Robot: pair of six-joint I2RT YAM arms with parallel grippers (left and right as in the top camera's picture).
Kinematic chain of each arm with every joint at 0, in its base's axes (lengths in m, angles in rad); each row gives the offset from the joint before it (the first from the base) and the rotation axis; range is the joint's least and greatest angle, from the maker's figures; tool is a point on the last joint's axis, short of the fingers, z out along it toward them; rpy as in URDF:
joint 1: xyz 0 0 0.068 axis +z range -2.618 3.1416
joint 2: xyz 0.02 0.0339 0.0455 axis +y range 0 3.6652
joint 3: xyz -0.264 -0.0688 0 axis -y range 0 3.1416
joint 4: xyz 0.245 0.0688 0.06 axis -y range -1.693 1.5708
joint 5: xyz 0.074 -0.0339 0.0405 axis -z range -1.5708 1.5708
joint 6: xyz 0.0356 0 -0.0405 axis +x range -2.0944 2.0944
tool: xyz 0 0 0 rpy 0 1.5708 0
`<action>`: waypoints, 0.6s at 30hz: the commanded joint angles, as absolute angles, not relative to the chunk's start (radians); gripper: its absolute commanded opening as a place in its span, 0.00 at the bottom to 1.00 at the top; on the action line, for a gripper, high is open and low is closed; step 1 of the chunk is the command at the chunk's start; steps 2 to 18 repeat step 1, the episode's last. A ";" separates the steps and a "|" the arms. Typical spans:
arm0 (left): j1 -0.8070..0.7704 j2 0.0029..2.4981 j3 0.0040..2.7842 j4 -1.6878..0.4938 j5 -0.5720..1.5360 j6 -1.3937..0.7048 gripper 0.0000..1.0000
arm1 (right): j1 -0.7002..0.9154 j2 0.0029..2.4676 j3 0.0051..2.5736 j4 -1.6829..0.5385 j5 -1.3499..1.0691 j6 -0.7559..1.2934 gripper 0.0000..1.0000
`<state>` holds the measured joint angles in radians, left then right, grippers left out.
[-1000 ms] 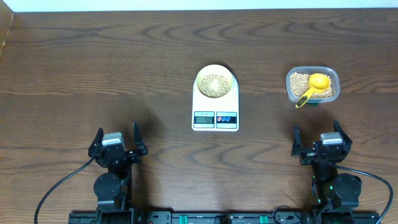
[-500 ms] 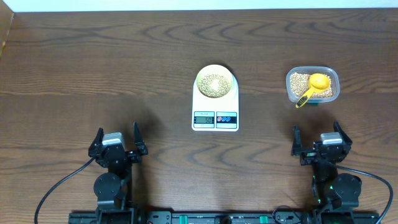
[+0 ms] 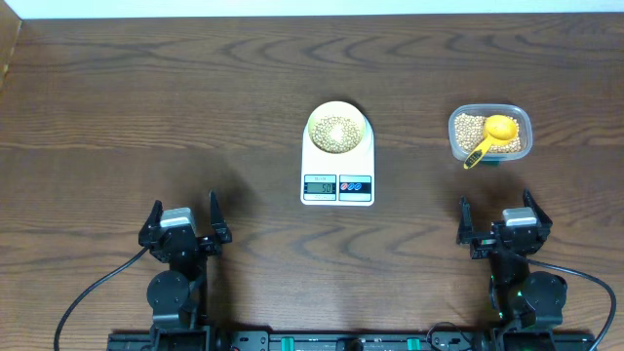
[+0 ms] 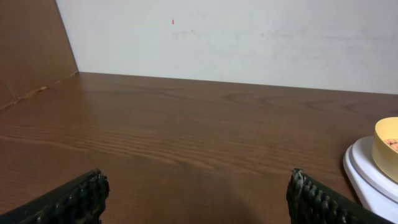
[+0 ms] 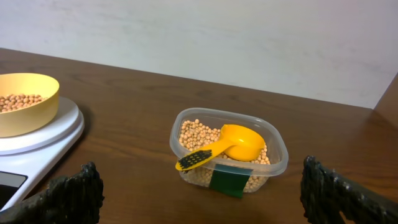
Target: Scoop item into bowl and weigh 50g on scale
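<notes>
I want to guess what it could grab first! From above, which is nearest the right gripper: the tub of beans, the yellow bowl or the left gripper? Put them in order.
1. Tub of beans, straight ahead of the right gripper.
2. Yellow bowl, on the scale in the middle.
3. Left gripper, across the table.

scale (image 3: 336, 175) LCD digits too blurry, no other legible txt

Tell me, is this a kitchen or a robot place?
Probably a robot lab bench, not a real kitchen. A wooden table sits by a plain white wall, the left claw and right claw stand open at its edge, and a scale holds a bowl of beans.
</notes>
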<state>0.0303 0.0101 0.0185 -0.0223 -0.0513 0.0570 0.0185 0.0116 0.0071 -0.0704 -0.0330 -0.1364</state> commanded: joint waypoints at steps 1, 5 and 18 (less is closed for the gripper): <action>0.035 0.004 0.004 -0.070 -0.060 0.070 0.94 | 0.012 0.005 0.006 -0.075 -0.029 -0.144 0.99; 0.035 0.004 0.004 -0.070 -0.060 0.070 0.94 | 0.012 0.005 0.006 -0.075 -0.029 -0.144 0.99; 0.035 0.004 0.004 -0.070 -0.060 0.070 0.94 | 0.012 0.005 0.006 -0.075 -0.029 -0.144 0.99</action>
